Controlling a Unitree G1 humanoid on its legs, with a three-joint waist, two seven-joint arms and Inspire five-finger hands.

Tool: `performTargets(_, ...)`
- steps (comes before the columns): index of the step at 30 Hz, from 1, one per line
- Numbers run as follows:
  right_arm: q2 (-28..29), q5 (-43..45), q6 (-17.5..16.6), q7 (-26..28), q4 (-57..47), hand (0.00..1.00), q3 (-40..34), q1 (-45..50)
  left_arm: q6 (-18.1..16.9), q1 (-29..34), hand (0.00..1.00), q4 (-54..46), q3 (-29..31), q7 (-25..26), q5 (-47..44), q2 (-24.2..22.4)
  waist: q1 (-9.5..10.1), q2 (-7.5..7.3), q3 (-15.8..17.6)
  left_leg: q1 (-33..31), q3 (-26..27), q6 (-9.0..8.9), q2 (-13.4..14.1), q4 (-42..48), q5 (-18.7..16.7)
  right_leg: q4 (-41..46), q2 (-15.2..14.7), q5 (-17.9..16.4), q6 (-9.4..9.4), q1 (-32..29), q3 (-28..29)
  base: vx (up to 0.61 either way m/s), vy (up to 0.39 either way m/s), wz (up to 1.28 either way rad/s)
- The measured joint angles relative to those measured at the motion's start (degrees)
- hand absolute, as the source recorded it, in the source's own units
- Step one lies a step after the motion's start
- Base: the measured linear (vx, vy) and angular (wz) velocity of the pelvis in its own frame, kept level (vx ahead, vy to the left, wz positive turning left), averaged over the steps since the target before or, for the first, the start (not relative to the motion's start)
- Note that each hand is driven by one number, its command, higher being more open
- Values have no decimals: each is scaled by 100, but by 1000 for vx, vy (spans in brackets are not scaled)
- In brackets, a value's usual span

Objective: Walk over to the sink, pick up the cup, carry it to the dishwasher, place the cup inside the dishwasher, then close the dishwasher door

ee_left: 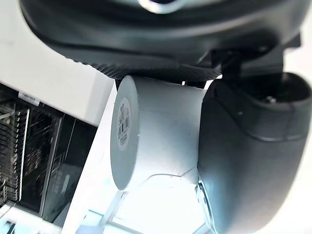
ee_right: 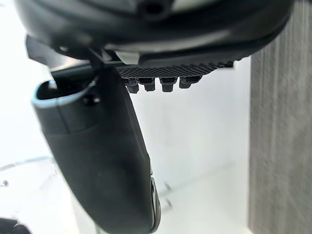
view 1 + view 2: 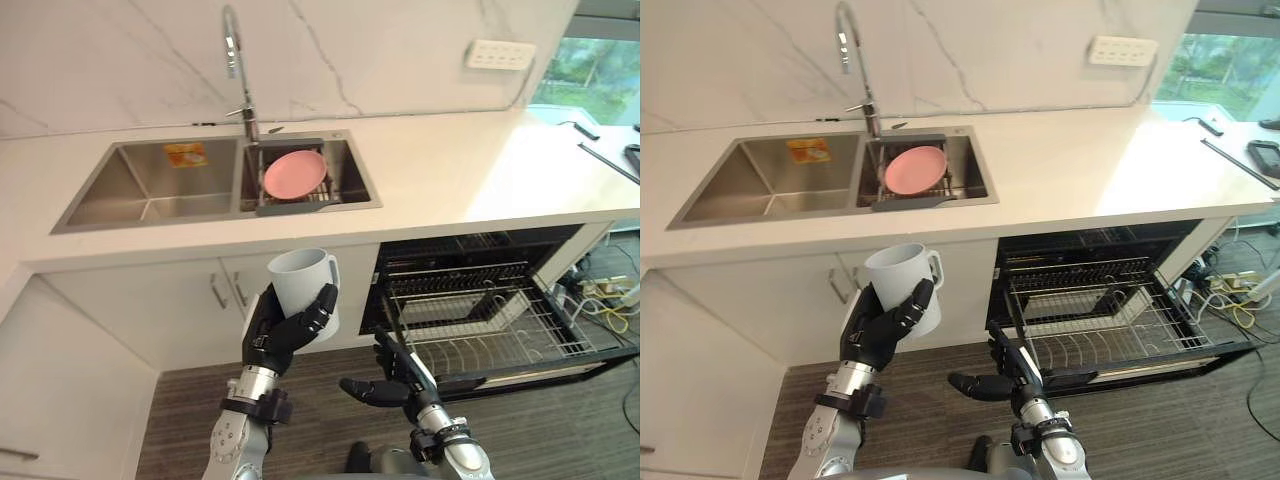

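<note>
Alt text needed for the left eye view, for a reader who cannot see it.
The robot's left hand holds a white cup upright before a double sink with a pink plate in its right basin. To the right, the dishwasher stands open; the right hand is open and empty.

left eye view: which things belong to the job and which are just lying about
Job: cup, held in the left hand; open dishwasher; sink; right hand, free.
Lying about: pink plate in the sink; faucet; wall socket.
</note>
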Motion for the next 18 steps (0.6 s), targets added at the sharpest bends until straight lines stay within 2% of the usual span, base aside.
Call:
performTargets(2, -6, 48, -3, -34, -265, 100, -7, -8, -20, -6, 0, -11, -31, -9, 152, -34, 37, 38, -19, -348, -131, 39, -44, 103, -208, -123, 105, -5, -39, 106, 199, 156, -1, -89)
performTargets(3, -4, 62, -37, -36, -510, 100, -5, -14, -72, -5, 0, -17, -23, -8, 187, -46, 67, 31, -29, -586, -241, 98, -234, -354, -373, -226, 142, 4, -55, 173, 465, 156, 27, -83)
performTargets(4, -4, 60, -54, -21, -581, 100, -3, -14, -83, -5, 0, -24, -12, -1, 186, -44, 77, 26, -43, -646, -307, 98, -326, -632, -398, -277, 148, 10, -65, 187, 569, 166, 46, -95)
performTargets(6, 1, 56, -87, 75, -743, 100, 26, -20, -97, -4, 0, -99, 57, 28, 185, -46, 100, 21, -58, -733, -718, 96, -689, -1693, -392, -376, 151, 35, -55, 199, 904, 177, 101, -87)
performTargets(8, 0, 43, -91, 94, -767, 100, 135, -64, -115, -5, 0, -251, 161, 89, 185, -54, 176, 42, -97, -800, -1421, 144, -1071, -2771, -154, -458, 157, 100, 18, 211, 1362, 194, 130, -105)
performTargets(9, -3, 42, -91, 95, -763, 100, 174, -68, -116, 2, 0, -305, 164, 146, 185, -56, 215, 65, -121, -782, -1525, 142, -1141, -2887, 22, -453, 165, 122, 34, 206, 1498, 207, 152, -104)
performTargets(10, -39, 39, -91, 103, -761, 100, 265, -74, -125, 14, 0, -380, 174, 214, 185, -83, 243, 130, -197, -654, -1598, 263, -1194, -3128, 497, -462, 230, 123, 138, 188, 1696, 220, 175, -85)
performTargets(11, 9, 36, -66, 97, -703, 100, 369, -136, -122, -21, 0, -450, 203, 284, 184, -72, 216, 82, -253, -595, -1439, 394, -1212, -3177, 542, -477, 207, 192, 295, 180, 1826, 232, 179, -71)
performTargets(13, 138, 36, -66, 86, -729, 100, 442, -156, -126, -158, 0, -513, 200, 411, 183, -78, 214, 12, -303, -551, -1314, 400, -1287, -3269, 540, -583, 151, 229, 357, 166, 1969, 250, 186, -43)
performTargets(18, 202, 45, -35, 79, -857, 100, 451, -107, -124, -265, 0, -623, 134, 618, 185, -69, 149, 12, -367, 68, -1277, 514, -1459, -3902, 610, -811, 6, 174, 512, 486, 2134, 139, 127, -20)
